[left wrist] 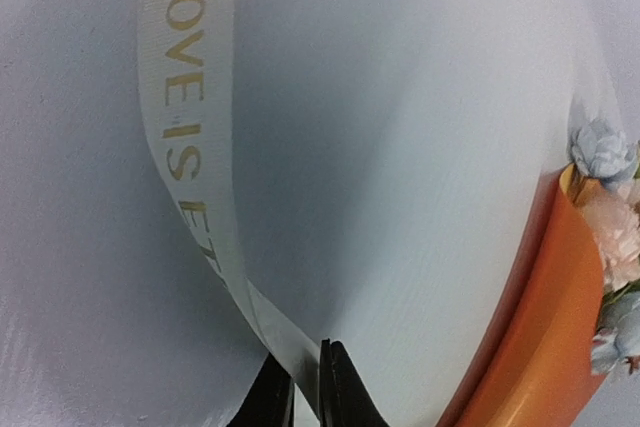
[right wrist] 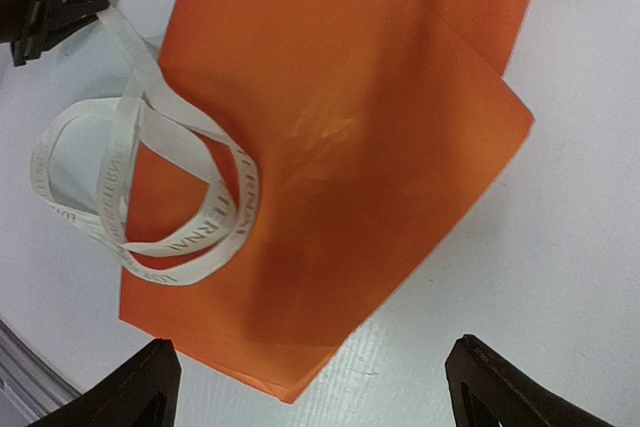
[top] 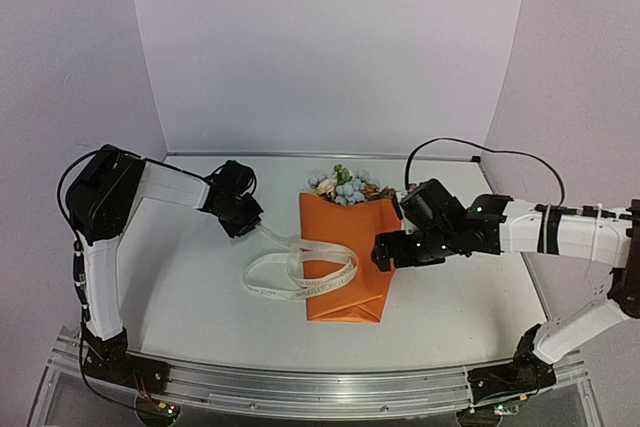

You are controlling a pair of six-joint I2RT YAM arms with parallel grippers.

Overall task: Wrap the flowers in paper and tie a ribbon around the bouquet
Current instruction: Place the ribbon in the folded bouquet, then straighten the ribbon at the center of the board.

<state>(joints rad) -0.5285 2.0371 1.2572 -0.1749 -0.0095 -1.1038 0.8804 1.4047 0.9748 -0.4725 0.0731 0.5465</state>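
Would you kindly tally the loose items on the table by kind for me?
orange paper: 1
white ribbon: 1
bunch of flowers: 1
Total: 3

L pincer pinching ribbon; bouquet at R edge.
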